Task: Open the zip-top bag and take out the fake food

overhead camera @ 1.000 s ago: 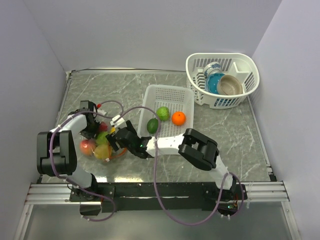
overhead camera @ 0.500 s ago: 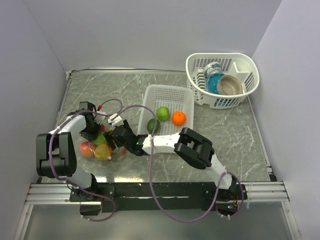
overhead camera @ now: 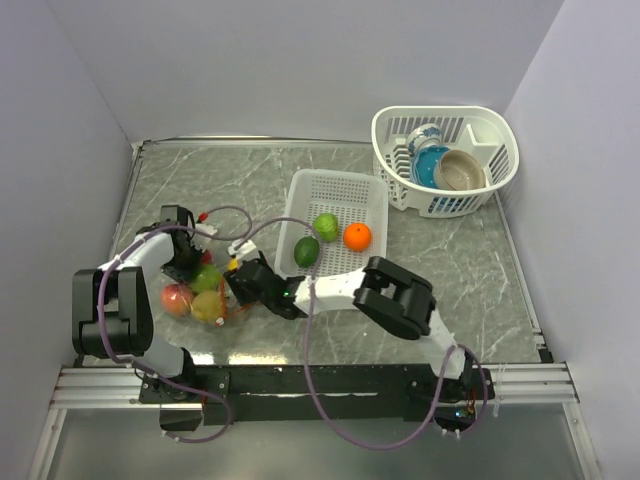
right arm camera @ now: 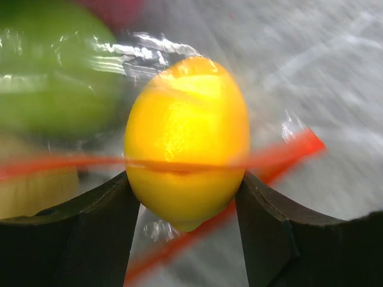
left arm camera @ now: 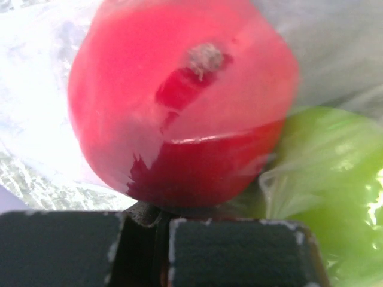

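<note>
The zip-top bag (overhead camera: pixel 200 295) lies at the left of the table with a red-peach fruit (overhead camera: pixel 176 297), a green fruit (overhead camera: pixel 207 277) and a yellow fruit (overhead camera: pixel 208 305) in it. My left gripper (overhead camera: pixel 183 262) is at the bag's far edge. In the left wrist view its jaws (left arm camera: pixel 160 224) are shut on the bag's plastic, under a red fruit (left arm camera: pixel 179 101) and beside a green one (left arm camera: pixel 335 197). My right gripper (overhead camera: pixel 234 287) is at the bag's mouth. In the right wrist view it (right arm camera: pixel 186 182) holds the yellow fruit (right arm camera: pixel 187 140) between its fingers (right arm camera: pixel 90 233), with the orange-red zip strip (right arm camera: pixel 287 152) running across.
A flat white slotted basket (overhead camera: pixel 300 182) in the middle holds two green fruits (overhead camera: pixel 325 226) (overhead camera: pixel 305 251) and an orange one (overhead camera: pixel 357 236). A round white basket (overhead camera: pixel 500 125) at the back right holds blue and tan dishes (overhead camera: pixel 450 168). Walls close in the left, back and right.
My right gripper pushed a little left into the bag, then drew slightly back to the right. The fruits in the bag shifted a bit. The left gripper stayed put.
</note>
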Controlling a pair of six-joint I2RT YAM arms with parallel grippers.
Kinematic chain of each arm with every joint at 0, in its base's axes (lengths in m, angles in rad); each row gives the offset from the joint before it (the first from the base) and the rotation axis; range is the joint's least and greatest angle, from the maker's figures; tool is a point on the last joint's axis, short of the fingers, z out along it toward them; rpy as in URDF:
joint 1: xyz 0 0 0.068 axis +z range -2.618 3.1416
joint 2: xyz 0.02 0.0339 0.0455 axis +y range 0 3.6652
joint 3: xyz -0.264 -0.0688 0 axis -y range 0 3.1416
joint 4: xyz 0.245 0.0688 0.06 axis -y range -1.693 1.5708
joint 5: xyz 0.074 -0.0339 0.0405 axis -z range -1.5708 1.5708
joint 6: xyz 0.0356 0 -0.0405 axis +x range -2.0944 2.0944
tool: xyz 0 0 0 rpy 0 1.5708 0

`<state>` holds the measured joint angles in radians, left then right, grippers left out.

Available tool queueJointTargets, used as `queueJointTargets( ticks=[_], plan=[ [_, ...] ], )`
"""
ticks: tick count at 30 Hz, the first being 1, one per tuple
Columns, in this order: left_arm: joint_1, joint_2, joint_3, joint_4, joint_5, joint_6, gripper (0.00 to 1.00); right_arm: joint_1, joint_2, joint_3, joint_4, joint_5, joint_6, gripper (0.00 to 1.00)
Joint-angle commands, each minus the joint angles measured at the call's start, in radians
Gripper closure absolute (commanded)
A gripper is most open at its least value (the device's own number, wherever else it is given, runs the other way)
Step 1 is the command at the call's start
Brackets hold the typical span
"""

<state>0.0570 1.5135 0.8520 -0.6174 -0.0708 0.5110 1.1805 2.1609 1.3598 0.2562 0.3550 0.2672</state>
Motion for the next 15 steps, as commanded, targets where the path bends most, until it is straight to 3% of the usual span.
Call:
queueJointTargets(
  ticks=[1,10,15],
  plan=[
    [0.003,0.051,-0.011,0.057,-0.084,-0.038,0.99,0.018,-0.275,-0.16,0.092,0.074,-0.014,0.44],
    [0.033,0.159,0.062,0.076,-0.095,-0.108,0.99,0.028,-0.698,-0.491,0.063,0.171,0.044,0.41],
    [0.032,0.14,0.035,0.084,-0.09,-0.097,0.99,-0.044,-0.773,-0.553,0.063,0.165,0.063,0.4]
  ],
)
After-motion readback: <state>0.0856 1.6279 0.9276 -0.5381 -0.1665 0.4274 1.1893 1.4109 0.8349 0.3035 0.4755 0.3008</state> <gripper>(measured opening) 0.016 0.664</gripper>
